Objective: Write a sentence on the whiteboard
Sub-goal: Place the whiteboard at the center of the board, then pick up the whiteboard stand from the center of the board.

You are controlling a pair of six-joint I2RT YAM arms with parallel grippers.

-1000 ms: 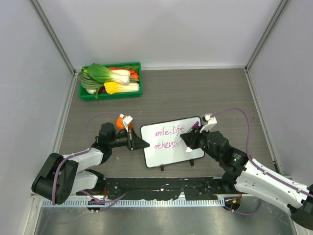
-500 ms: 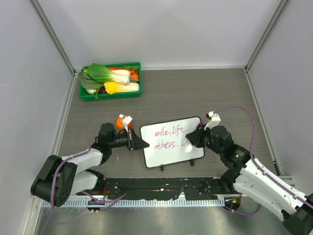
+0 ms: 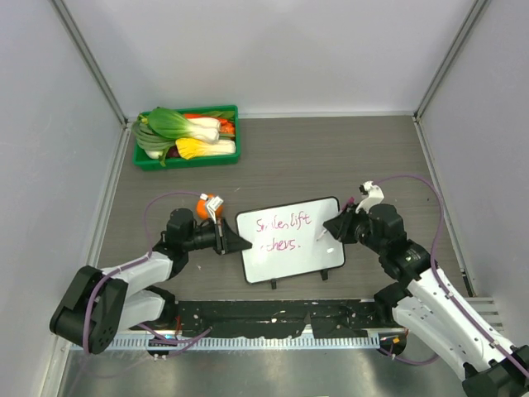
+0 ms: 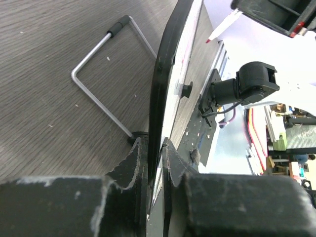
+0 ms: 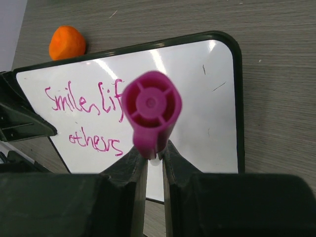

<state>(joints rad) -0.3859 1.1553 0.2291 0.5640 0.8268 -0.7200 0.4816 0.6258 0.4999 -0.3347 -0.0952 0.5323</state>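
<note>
Whiteboard (image 3: 289,248) stands on tabletop (image 3: 331,157) between both pincers; left pincer (image 3: 245,245) clamped on its left edge. Right pincer (image 5: 153,154) clamped on pink marker (image 5: 150,106), sentence (image 5: 81,101) just to its left.

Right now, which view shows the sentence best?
Right wrist: the sentence reads large, though the marker covers part. Top shows it small; left wrist sees only the whiteboard edge-on.

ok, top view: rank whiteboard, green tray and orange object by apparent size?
1-2. whiteboard and green tray: close. The board looks slightly bigger, but it sits nearer the camera, so no firm rank.
3. orange object: clearly smallest, and partly hidden.
</note>
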